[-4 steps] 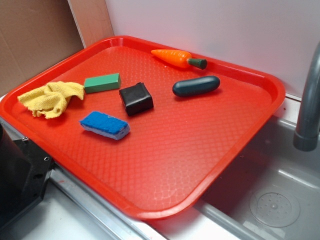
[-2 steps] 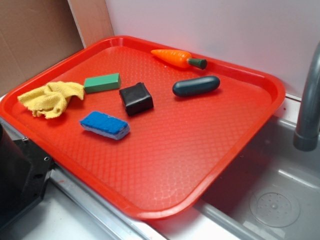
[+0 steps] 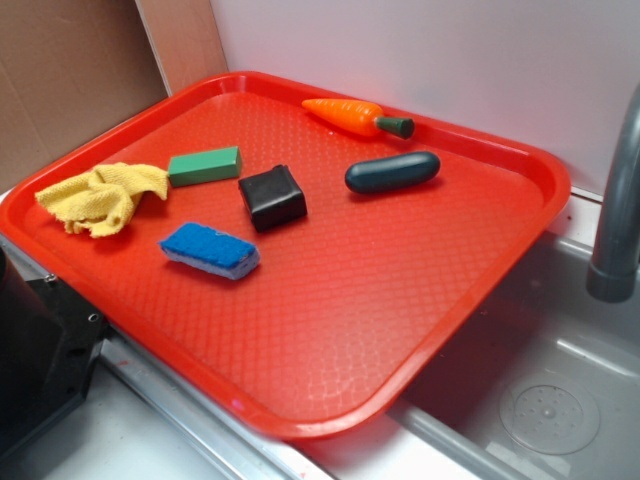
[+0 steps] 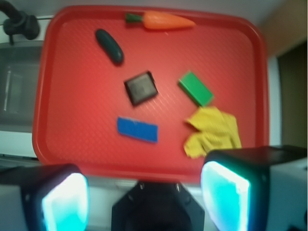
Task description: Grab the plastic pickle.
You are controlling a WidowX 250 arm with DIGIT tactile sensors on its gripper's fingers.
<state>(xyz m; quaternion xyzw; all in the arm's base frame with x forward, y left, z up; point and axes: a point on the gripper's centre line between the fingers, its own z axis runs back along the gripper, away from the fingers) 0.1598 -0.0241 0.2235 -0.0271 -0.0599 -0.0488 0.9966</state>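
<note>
The plastic pickle (image 3: 392, 172) is a dark green capsule lying on the red tray (image 3: 330, 330) toward its far right, just in front of the toy carrot (image 3: 355, 116). In the wrist view the pickle (image 4: 109, 46) lies at the upper left, far from my gripper. My gripper (image 4: 144, 197) is open and empty, high above the tray's near edge, with its two fingers (image 4: 65, 202) at the bottom of the wrist view. The gripper does not show in the exterior view.
On the tray lie a black rounded square block (image 3: 272, 197), a bright green block (image 3: 204, 166), a blue sponge (image 3: 210, 250) and a yellow cloth (image 3: 100, 197). A sink (image 3: 545, 400) with a grey faucet (image 3: 615, 220) is at the right.
</note>
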